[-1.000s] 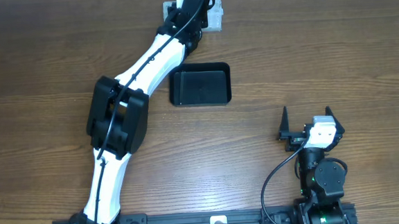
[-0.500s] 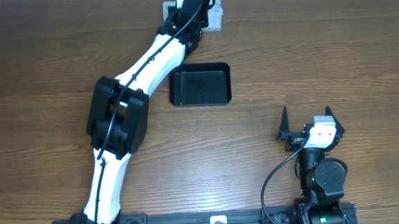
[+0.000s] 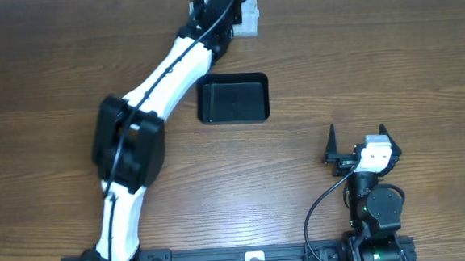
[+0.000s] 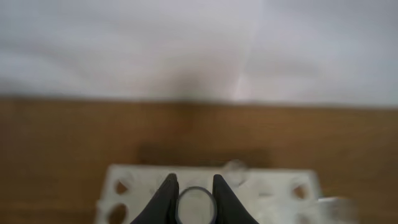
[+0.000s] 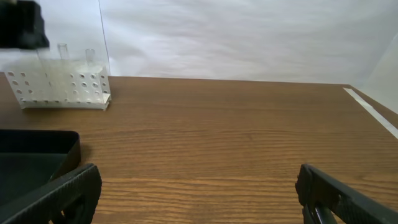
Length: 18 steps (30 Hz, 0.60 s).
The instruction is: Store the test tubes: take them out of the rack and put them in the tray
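Observation:
A white perforated rack (image 3: 250,18) stands at the table's far edge, with clear test tubes (image 5: 90,56) upright in it. My left gripper (image 4: 194,186) is right above the rack (image 4: 273,190), shut on the round top of a test tube (image 4: 194,203). The right wrist view shows that gripper as a dark block (image 5: 22,25) over the rack (image 5: 59,90). The black tray (image 3: 233,99) lies nearer, in the middle of the table, with nothing visible inside. My right gripper (image 3: 355,139) is held well above the table at the near right, open and holding nothing.
The left arm (image 3: 172,69) stretches diagonally past the tray's left side. A white wall rises just behind the rack. Bare wood lies to the right of the tray (image 5: 34,155) and around my right gripper (image 5: 199,193).
The left arm has shifted: its elbow swung left and its gripper rose a little at the rack. The right arm has not moved.

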{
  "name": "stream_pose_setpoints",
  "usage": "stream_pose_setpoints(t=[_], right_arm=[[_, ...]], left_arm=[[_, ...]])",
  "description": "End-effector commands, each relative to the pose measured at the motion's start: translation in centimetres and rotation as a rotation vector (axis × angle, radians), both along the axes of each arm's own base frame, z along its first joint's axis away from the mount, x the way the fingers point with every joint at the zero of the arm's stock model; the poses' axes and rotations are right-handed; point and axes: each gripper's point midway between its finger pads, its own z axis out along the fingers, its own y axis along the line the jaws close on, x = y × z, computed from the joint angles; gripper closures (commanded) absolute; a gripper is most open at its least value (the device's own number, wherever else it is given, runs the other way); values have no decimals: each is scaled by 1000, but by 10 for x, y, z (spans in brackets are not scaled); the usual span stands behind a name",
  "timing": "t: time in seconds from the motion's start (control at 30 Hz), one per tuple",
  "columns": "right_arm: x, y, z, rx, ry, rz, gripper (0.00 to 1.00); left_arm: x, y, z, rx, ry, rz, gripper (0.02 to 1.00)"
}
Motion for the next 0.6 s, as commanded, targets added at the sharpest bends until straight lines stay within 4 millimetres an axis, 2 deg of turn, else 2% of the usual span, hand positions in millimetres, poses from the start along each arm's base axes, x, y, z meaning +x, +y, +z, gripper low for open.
stream_pose_setpoints(t=[0.03,0.07,0.13,0.17,0.23,0.33,0.37,0.4,0.5,0.6], right_arm=[[0,-3,-1,-2,-2,-13,7],[0,-3,-1,-2,-2,-13,7],[0,-3,-1,-2,-2,-13,7],[0,-3,-1,-2,-2,-13,7],[0,-3,-1,-2,-2,-13,9],[0,-3,-1,-2,-2,-13,7],[0,-3,-1,-2,-2,-13,9],[0,-3,-1,-2,-2,-13,9],[0,-3,-1,-2,-2,-13,7],[0,-3,-1,-2,-1,-13,9]], left_arm=[[-32,17,146,-42,-202,-24,961],[-40,20,158,-47,-202,-32,978],[-52,20,165,-55,-177,-66,978],[-59,18,164,-61,-145,-93,978],[-74,14,144,-94,-30,-124,978],[-100,18,91,-148,205,-79,980],[-110,21,70,-161,294,-41,978],[-121,27,38,-158,407,23,978],[-131,28,-6,-107,535,61,980],[-137,20,-44,-64,622,54,978]])
